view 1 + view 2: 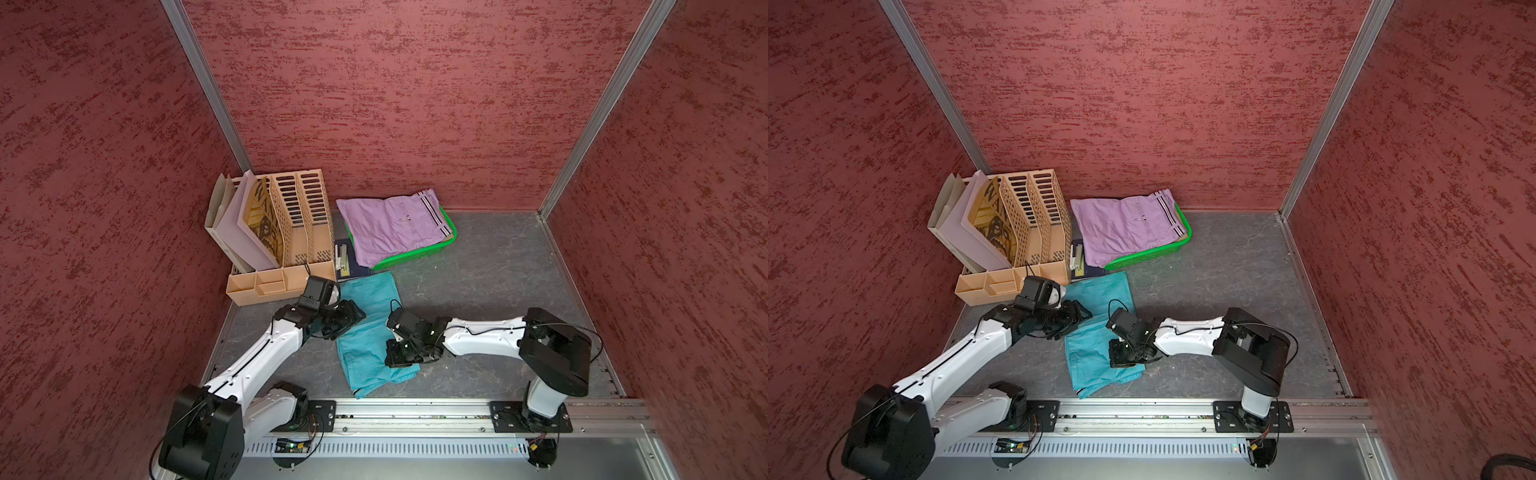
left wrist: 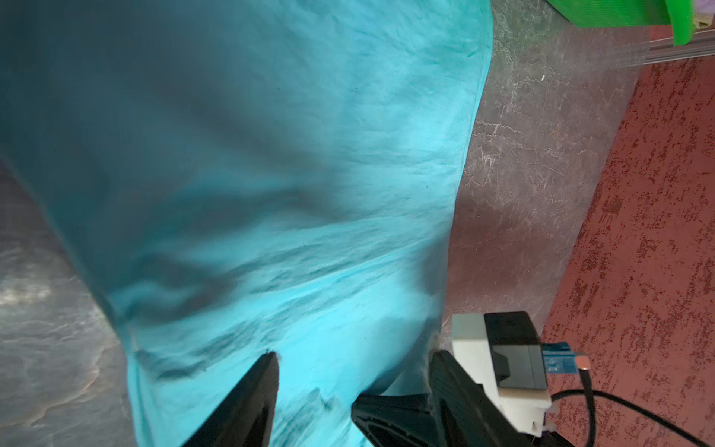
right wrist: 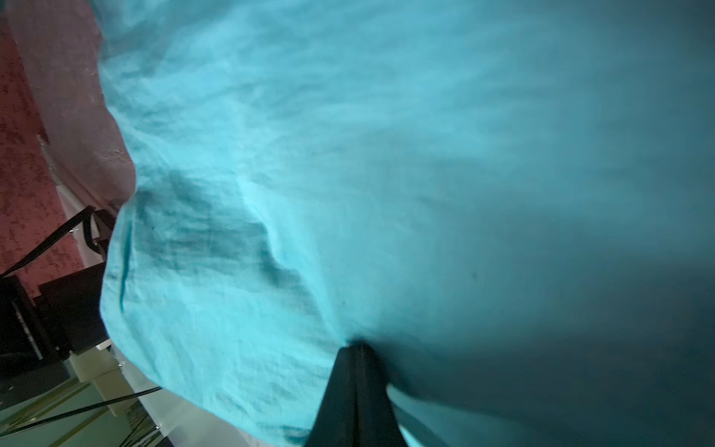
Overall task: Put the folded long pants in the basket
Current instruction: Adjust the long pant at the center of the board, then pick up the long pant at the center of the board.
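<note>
Teal pants (image 1: 368, 332) lie folded and creased on the desk.
Right gripper (image 3: 358, 348) pinches their edge; left gripper (image 2: 350, 358) gapes above.

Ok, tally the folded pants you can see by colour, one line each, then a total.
Lilac pants, lying on the green basket: 1
Teal pants, on the table: 1
Total: 2

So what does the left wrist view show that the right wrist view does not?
Only the left wrist view shows a corner of the green basket, the grey table and the left gripper with fingers apart. Both views show the right gripper, fingers pressed together on the cloth. Both show the teal pants filling most of the picture.
</note>
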Robot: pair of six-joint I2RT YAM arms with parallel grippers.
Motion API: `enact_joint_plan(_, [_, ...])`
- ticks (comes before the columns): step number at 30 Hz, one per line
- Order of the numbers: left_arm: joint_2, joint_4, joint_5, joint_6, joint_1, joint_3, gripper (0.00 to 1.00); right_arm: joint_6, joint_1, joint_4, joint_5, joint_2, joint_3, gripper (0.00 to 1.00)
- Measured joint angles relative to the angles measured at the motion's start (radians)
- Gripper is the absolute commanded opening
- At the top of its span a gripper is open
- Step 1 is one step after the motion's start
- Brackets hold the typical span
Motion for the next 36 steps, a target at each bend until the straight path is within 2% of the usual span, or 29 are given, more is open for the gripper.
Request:
enact_joint_plan(3, [-0.005,-0.001,0.002,0.0,0.0,-0.001,0.66,-0.026,-0.105,-0.073,0.024,-0.071,-0.05,0.04])
enact_joint_plan(6, [-0.015,-0.002,0.007,0.0,0.0,-0.001,0.67,-0.065,-0.283,-0.185,0.069,-0.158,-0.098,0.05])
enact_joint_plan(8, [-0.02,-0.003,0.012,0.003,0.001,-0.001,0.67,-0.102,-0.396,-0.272,0.145,-0.187,-0.089,0.14])
enact_joint_plan(10, [-0.02,-0.003,0.016,0.008,0.001,-0.001,0.68,-0.14,-0.496,-0.345,0.228,-0.196,-0.059,0.18])
enact_joint_plan(13, [-0.014,-0.003,0.026,0.013,0.0,0.003,0.69,-0.196,-0.588,-0.386,0.308,-0.198,-0.001,0.33])
enact_joint_plan(14, [-0.008,-0.001,0.03,0.016,0.0,0.006,0.7,-0.209,-0.599,-0.385,0.319,-0.201,0.016,0.36])
enact_joint_plan(17, [0.029,0.016,0.046,0.026,-0.008,0.017,0.71,-0.248,-0.603,-0.348,0.295,-0.219,0.045,0.41])
enact_joint_plan(20, [0.092,0.058,0.058,0.039,-0.024,0.032,0.7,-0.264,-0.592,-0.267,0.197,-0.244,0.028,0.42])
enact_joint_plan(24, [0.196,0.128,0.067,0.06,-0.03,0.057,0.69,-0.248,-0.529,-0.135,0.035,-0.226,-0.017,0.33])
enact_joint_plan(27, [0.24,0.171,0.068,0.072,-0.026,0.059,0.69,-0.225,-0.462,-0.062,-0.032,-0.166,-0.031,0.3])
enact_joint_plan(32, [0.259,0.193,0.069,0.086,-0.013,0.059,0.69,-0.204,-0.377,-0.039,-0.085,-0.062,-0.037,0.26])
enact_joint_plan(36, [0.258,0.201,0.072,0.091,-0.003,0.058,0.69,-0.23,-0.367,-0.111,-0.081,-0.061,-0.043,0.25])
